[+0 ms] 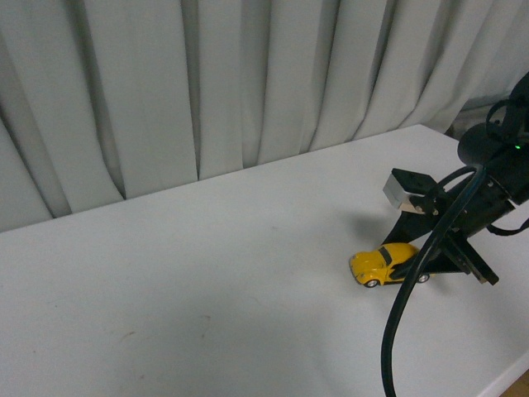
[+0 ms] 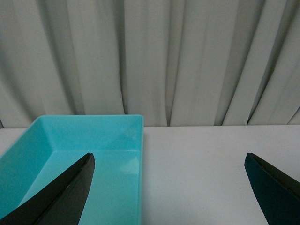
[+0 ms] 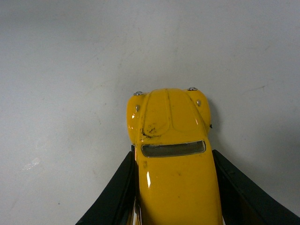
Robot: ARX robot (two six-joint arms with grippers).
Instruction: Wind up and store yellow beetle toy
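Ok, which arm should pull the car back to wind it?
Right. The right gripper is closed on the yellow car, which sits on the table. The left gripper hangs open by the blue bin, with no car in its view.

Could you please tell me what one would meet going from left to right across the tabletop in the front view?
Bare white table → yellow beetle toy → right arm, reaching in from the picture's edge.

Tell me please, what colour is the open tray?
The tray is turquoise, seen best in the left wrist view.
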